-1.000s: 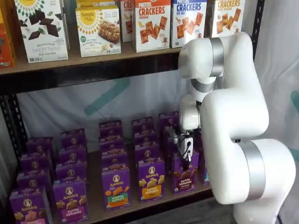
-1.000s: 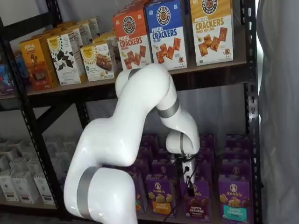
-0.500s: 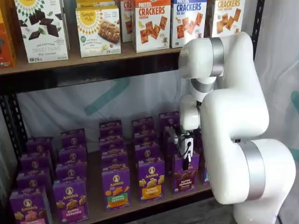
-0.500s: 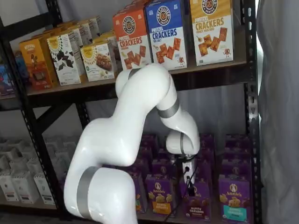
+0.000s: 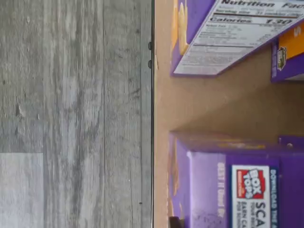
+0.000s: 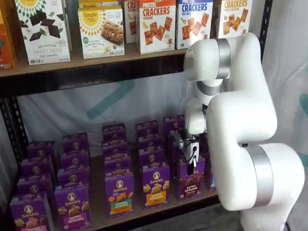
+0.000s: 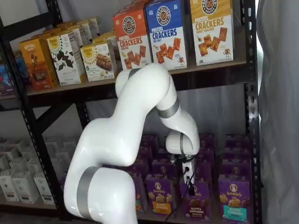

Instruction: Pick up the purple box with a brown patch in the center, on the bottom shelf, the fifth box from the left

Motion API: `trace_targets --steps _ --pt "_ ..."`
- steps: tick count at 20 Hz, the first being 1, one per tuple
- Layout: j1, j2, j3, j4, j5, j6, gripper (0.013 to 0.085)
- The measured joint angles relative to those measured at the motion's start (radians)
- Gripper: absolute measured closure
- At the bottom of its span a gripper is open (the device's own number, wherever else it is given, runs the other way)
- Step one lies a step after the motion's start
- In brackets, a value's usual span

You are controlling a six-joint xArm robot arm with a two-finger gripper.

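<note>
The purple box [image 6: 190, 179] with dark brown cookies on its front stands in the front row of the bottom shelf [image 6: 98, 211], and shows in both shelf views [image 7: 196, 204]. My gripper [image 6: 192, 162] hangs straight over it from the white arm, its black fingers [image 7: 189, 185] closed down on the carton's top edge. The carton sits level with its front-row neighbours. In the wrist view a purple carton top [image 5: 237, 185] with a Box Tops label lies close under the camera on the brown board [image 5: 213, 104]; the fingers are hidden there.
Rows of other purple Annie's cartons [image 6: 119, 193] flank the box on both sides and behind. The upper shelf [image 6: 96, 60] holds cracker cartons. Black rack posts [image 7: 250, 116] frame the shelves. Grey plank floor [image 5: 71, 114] lies below the shelf's front edge.
The fingers have closed on the purple box's top, and the box has not risen. The arm has barely shifted.
</note>
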Motion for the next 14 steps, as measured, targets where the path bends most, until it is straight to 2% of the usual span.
trace_targets --steps 5,10,14 --pt "-0.001 -0.006 0.003 0.0 0.01 0.0 0.065" --pt "0.002 -0.025 0.023 0.025 0.016 -0.02 0.065" --pt "0.004 -0.061 0.074 -0.003 -0.005 0.006 0.065"
